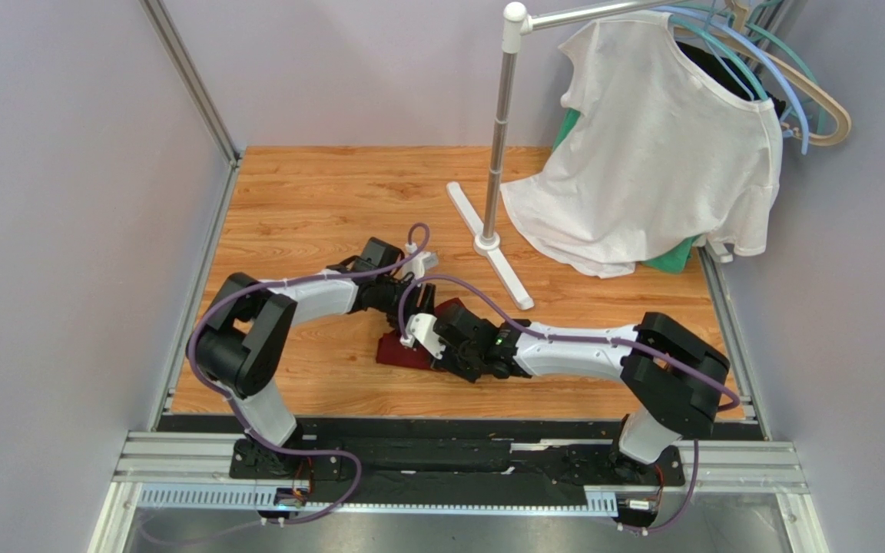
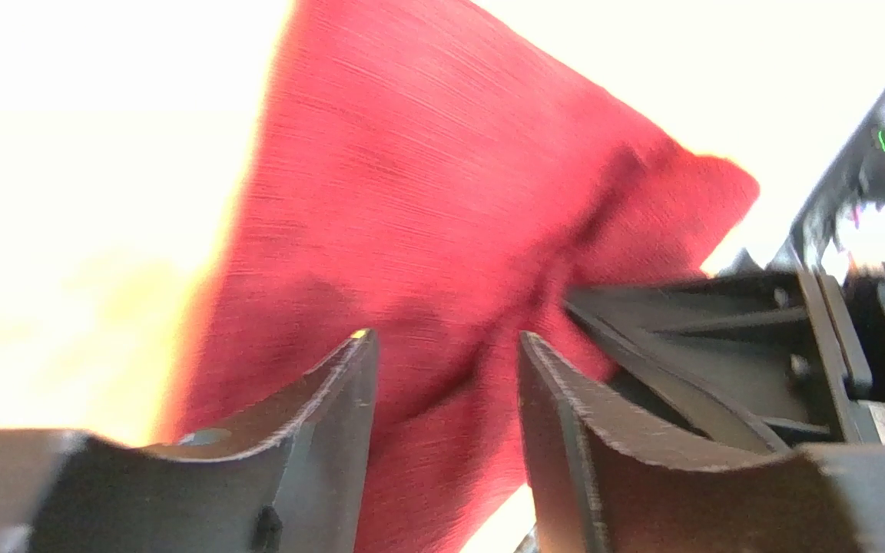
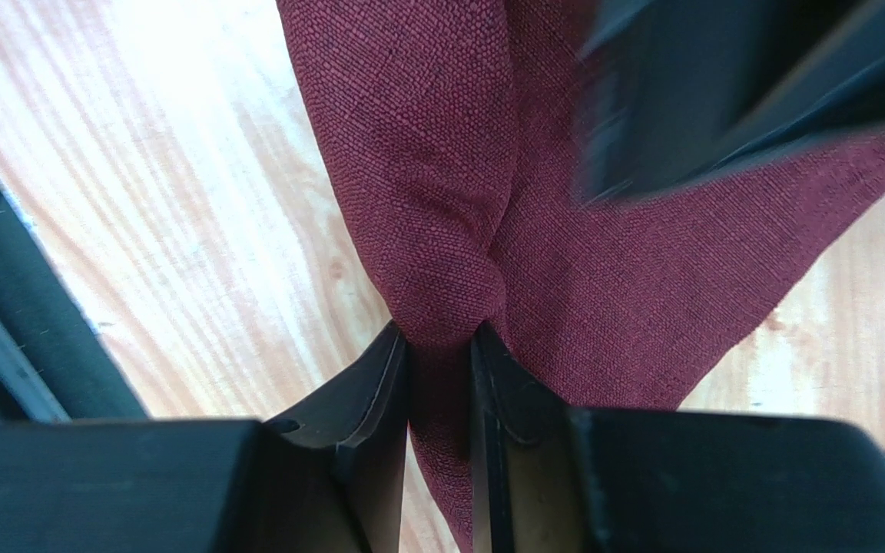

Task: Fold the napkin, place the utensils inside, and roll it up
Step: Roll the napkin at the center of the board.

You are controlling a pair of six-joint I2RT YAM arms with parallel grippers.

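Close to the tabletop's [image 1: 320, 196] near edge, the right tool [image 3: 439, 343] pinches a bunched ridge of the napkin [image 3: 643, 265]. The left tool [image 2: 445, 351] hangs released over it. Better to pull the cloth flat before creasing.

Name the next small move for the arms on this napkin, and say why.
Probably draw the right end effector sideways, laying its pinched fold over the rest. Its fingers are clamped on a bunched ridge of the napkin, while the left end effector stands open over the cloth, gripping nothing.
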